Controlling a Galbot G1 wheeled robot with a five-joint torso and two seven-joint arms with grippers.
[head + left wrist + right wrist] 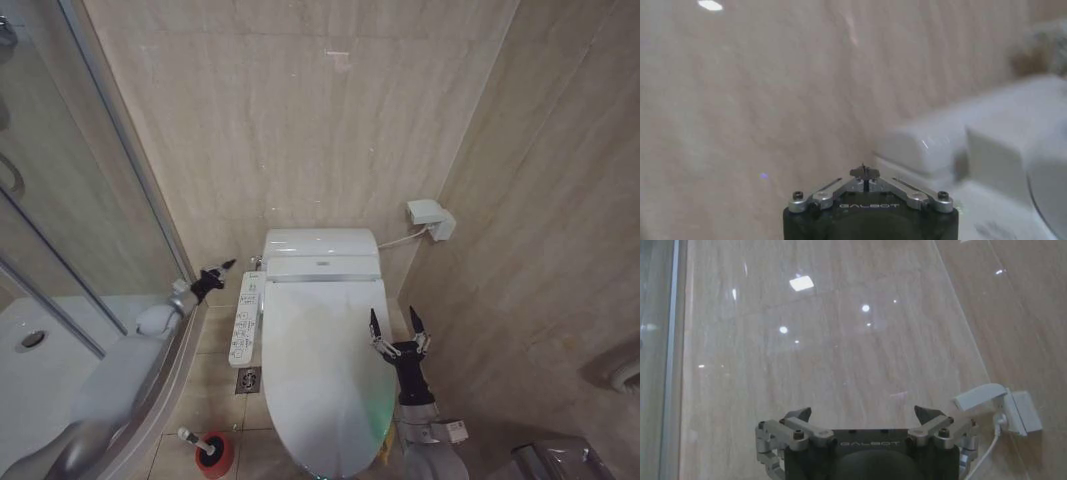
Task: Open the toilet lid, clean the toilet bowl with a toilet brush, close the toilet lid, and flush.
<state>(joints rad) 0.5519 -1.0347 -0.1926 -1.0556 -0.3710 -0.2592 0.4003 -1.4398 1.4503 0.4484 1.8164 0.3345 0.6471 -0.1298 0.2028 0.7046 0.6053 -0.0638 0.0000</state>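
The jaws of the right gripper (399,329) stand spread wide with nothing between them, fingers pointing up and toward the back wall, poised over the right edge of the toilet lid (325,375); in its own wrist view the two fingertips sit well apart against bare tile, which suggests an arm readied rather than engaged. Near the robot's base on the floor, the toilet brush (192,439) stands in its red holder (214,455), left of the toilet and within the left arm's likely reach. The lid lies flat and closed, so the toilet bowl beneath is hidden and the closing step appears already done. Just beside the lid's left edge runs the control panel (246,318), with a floor drain (248,380) below it. Farther back, the left gripper (212,278) hovers by the panel's far end near the tank (321,253), its jaws pressed together on nothing, as its wrist view shows the tips meeting. A wall socket (432,218) with a cable sits beyond.
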